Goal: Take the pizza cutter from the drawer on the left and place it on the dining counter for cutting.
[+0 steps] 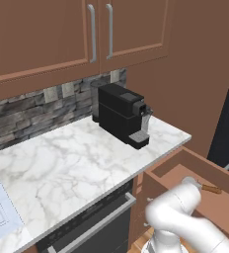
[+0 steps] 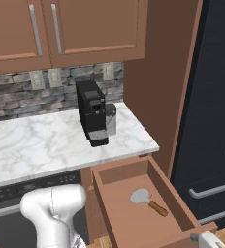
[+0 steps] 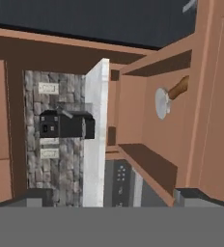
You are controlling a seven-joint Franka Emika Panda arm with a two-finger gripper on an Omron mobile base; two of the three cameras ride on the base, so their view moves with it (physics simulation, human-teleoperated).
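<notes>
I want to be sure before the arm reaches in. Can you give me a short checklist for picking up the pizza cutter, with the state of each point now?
1. Drawer pulled open: ok.
2. Pizza cutter lying flat inside, uncovered: ok.
3. Brown handle free to grasp, away from the walls: ok.
4. Gripper open: ok.
5. Gripper above the cutter: not ok, it is off to one side.
6. Dining counter free for placing: cannot tell.

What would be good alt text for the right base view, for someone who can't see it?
An open wooden drawer holds a pizza cutter lying flat, wheel toward the back, wooden handle toward the front right. Above it, a marble worktop carries a black coffee machine against a stone backsplash, and the robot's white arm rises at lower left.
</notes>
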